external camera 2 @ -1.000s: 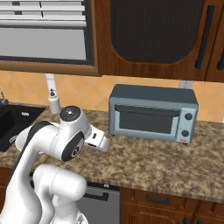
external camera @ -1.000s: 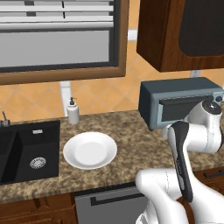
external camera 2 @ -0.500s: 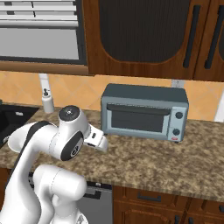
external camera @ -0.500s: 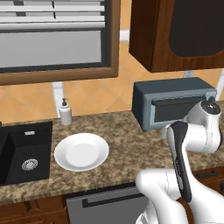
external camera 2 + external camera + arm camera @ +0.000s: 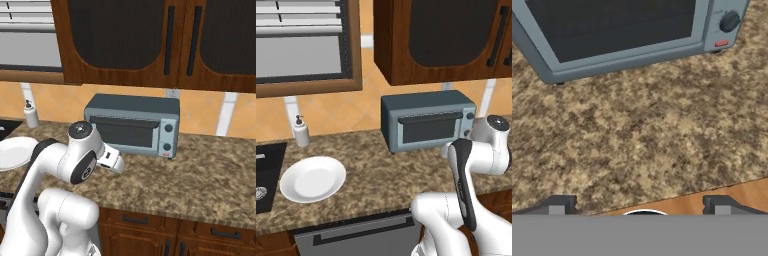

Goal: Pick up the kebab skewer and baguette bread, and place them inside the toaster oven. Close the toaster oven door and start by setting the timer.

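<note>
Toaster oven (image 5: 427,121), blue-grey, dark glass door (image 5: 123,135) shut; gripper (image 5: 637,206) spread wide, empty.

Toaster oven (image 5: 627,37) top cropped; sink (image 5: 263,175) cut off.

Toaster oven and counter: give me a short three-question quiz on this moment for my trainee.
1. True or false: the toaster oven door stands open.
2. In the left base view, where does the white plate lie relative to the toaster oven? A: on the counter to its left. B: on the counter to its right. C: on top of it.
3. Fill in: in the hand view, the fingers stand ___ over the counter, with nothing between them.
Key: 1 false; 2 A; 3 open.
</note>
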You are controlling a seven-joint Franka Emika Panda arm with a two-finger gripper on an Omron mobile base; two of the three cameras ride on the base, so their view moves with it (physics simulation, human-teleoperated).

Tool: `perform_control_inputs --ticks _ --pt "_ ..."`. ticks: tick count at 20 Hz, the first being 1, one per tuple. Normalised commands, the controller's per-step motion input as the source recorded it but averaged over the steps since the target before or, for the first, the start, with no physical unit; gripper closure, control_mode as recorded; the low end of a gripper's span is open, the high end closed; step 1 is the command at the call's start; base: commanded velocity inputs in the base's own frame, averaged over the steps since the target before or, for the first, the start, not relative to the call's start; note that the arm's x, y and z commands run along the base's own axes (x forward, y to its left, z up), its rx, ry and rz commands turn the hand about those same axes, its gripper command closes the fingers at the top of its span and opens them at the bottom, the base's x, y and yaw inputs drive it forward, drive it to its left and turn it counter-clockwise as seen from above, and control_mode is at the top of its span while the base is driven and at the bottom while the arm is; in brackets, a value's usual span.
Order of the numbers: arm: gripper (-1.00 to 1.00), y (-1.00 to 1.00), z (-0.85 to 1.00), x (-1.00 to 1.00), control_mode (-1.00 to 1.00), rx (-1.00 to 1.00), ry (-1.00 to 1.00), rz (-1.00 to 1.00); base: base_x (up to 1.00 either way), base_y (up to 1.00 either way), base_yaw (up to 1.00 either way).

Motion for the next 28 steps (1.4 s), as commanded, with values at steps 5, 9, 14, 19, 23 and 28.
perform_control_inputs --ticks 5,9,14,19,23,28 --pt "-1.00 0.00 0.00 0.00 1.00 0.00 0.00 0.00 0.06 -0.42 0.02" --pt "-1.00 0.00 0.00 0.00 1.00 0.00 0.00 0.00 0.05 -0.16 0.01" --pt "-1.00 0.00 0.00 0.00 1.00 0.00 0.00 0.00 0.00 0.00 0.00" --pt "-1.00 0.00 0.00 0.00 1.00 0.00 0.00 0.00 0.00 0.00 0.00" --pt "-1.00 0.00 0.00 0.00 -1.00 0.00 0.00 0.00 0.00 0.00 0.00" --pt "-1.00 0.00 0.00 0.00 -1.00 0.00 0.00 0.00 0.00 0.00 0.00"
